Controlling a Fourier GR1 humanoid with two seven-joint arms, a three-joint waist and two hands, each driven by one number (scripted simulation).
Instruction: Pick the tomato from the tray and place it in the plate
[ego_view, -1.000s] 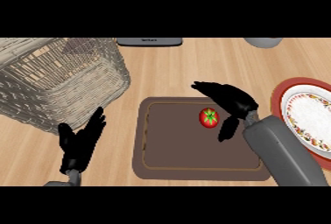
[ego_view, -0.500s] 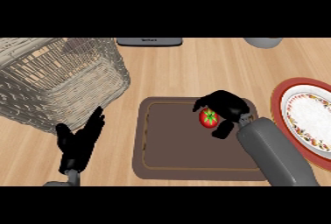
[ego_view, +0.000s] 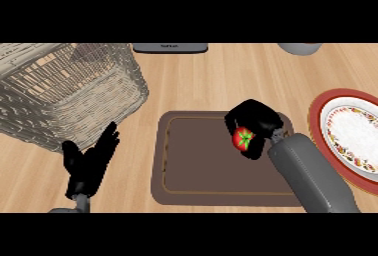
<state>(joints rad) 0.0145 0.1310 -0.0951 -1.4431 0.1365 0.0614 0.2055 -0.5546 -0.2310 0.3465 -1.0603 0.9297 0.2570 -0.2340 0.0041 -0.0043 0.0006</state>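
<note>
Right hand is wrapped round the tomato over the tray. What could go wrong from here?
1. The right hand curls over the tomato, but part of it shows below the fingers; it might slip back onto the tray during the move.
2. The plate runs past the view's right edge, so a release too early or too far could hit its rim.

Red tomato (ego_view: 242, 139), green stem; brown tray (ego_view: 193, 175); red-rimmed white plate (ego_view: 353, 131); beige wicker basket (ego_view: 66, 95).

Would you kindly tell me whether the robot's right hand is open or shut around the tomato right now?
Shut: the right hand has its fingers curled round the tomato, over the tray.
</note>
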